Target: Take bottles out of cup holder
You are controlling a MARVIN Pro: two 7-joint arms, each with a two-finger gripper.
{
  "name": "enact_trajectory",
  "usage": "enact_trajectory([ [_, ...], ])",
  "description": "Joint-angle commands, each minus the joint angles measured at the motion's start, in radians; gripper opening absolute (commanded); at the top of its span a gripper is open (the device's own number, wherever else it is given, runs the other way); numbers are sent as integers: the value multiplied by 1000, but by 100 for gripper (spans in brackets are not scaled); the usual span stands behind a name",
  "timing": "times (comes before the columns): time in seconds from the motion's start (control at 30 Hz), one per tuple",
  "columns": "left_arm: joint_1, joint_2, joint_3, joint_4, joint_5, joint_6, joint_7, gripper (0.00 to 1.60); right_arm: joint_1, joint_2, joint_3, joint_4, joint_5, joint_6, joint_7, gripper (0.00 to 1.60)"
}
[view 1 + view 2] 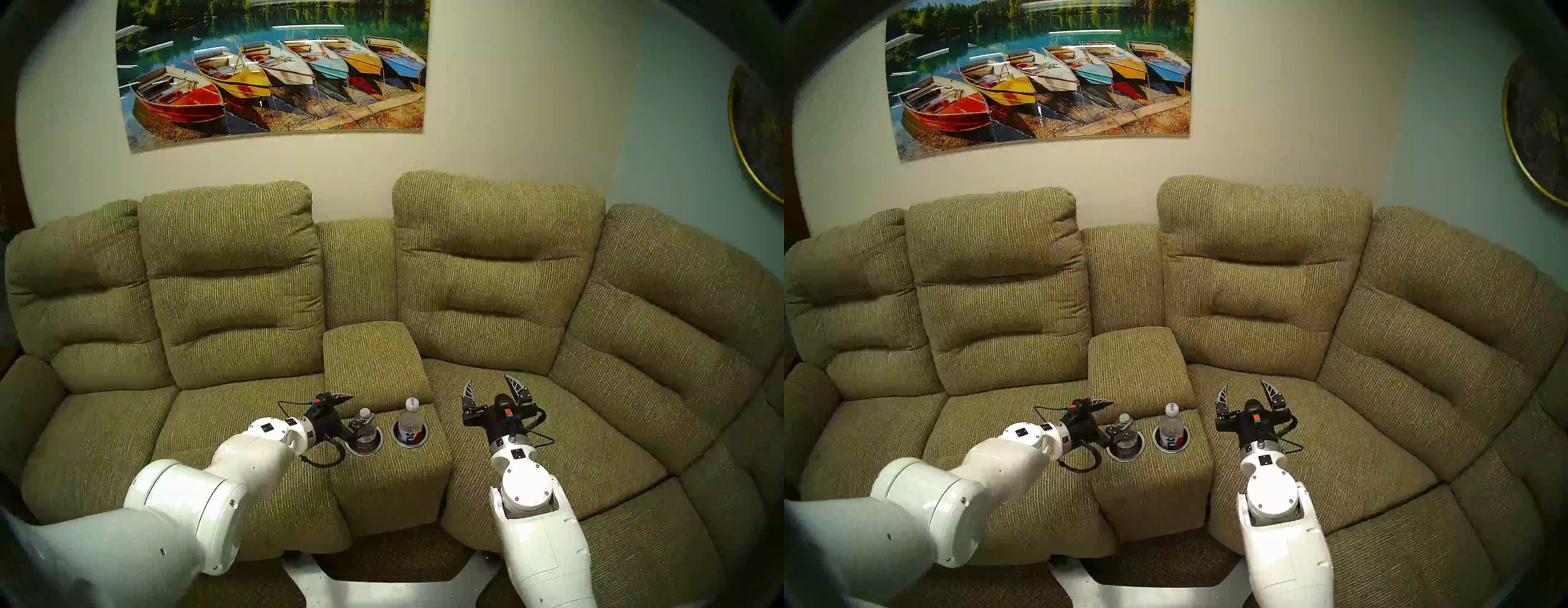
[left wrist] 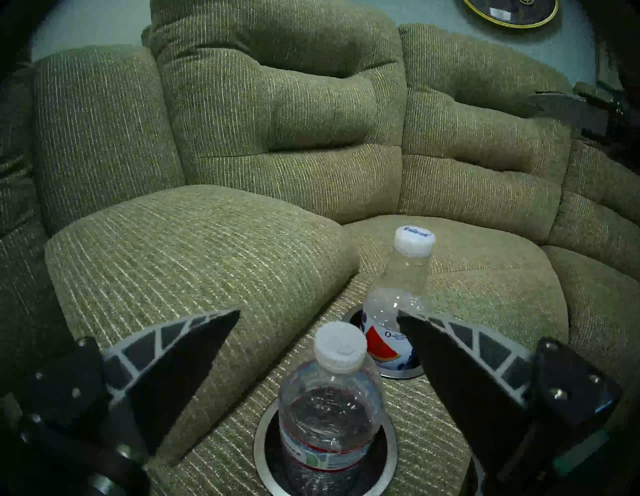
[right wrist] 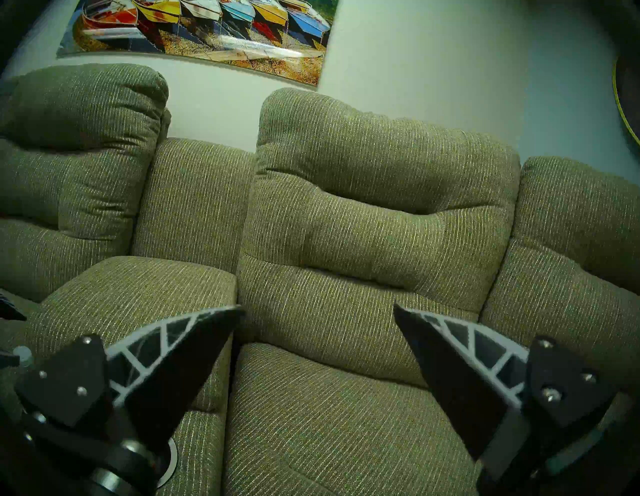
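The cup holder is two silver-rimmed recesses (image 1: 384,446) (image 2: 263,429) in the olive-green console. A shorter plain bottle (image 1: 365,412) (image 2: 329,408) with a white cap stands upright in the left recess. The taller bottle (image 1: 410,418) (image 2: 398,277), its label white, blue and red, stands in the right recess. My left gripper (image 1: 351,409) (image 2: 318,313) is open and reaches in from the left. Its fingers flank the shorter bottle at cap height and, in the left wrist view, stand clear of it. My right gripper (image 1: 488,380) (image 3: 318,307) hangs open and empty over the right seat, right of the console.
The console's padded armrest (image 1: 369,356) rises just behind the recesses. Wide sofa seats (image 1: 237,429) lie on both sides, the right one (image 1: 564,424) under my right gripper. Tall back cushions (image 1: 496,263) stand behind. A white robot base plate (image 1: 382,590) sits at the bottom.
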Motion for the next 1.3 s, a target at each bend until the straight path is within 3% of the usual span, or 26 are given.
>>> enact_trajectory([
  [0.0, -56, -16, 43, 10, 51, 3, 53, 160, 8, 2, -2, -17, -2, -4, 1, 160],
  [0.37, -82, -44, 111, 35, 134, 19, 125, 160, 8, 2, -2, -16, -2, -4, 0, 160],
  [1.2, -105, -76, 152, 53, 194, 101, 209, 160, 9, 2, -3, -13, -1, -5, -2, 160],
  [1.23, -104, -78, 156, 54, 198, 104, 211, 136, 10, 2, -3, -13, -1, -5, -2, 160],
  [1.27, -103, -80, 157, 56, 200, 108, 211, 100, 10, 2, -3, -12, -1, -5, -2, 160],
])
